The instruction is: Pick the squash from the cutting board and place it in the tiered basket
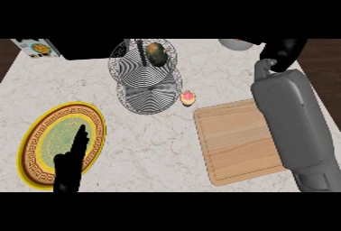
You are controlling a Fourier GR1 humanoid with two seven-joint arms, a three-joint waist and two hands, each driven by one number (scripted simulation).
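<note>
- Squash (156,53) is seen lying in the tiered basket (143,97).
- Left hand (70,158) is held open, fingers straight, over the plate (40,135).
- Right hand (285,52): state cannot be told.

No readable text, even on the box (39,48)

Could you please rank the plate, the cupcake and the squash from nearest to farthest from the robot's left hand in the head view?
1. Plate, lower left, under the left hand.
2. Cupcake, mid-counter.
3. Squash, at the back, in the tiered basket.
</note>
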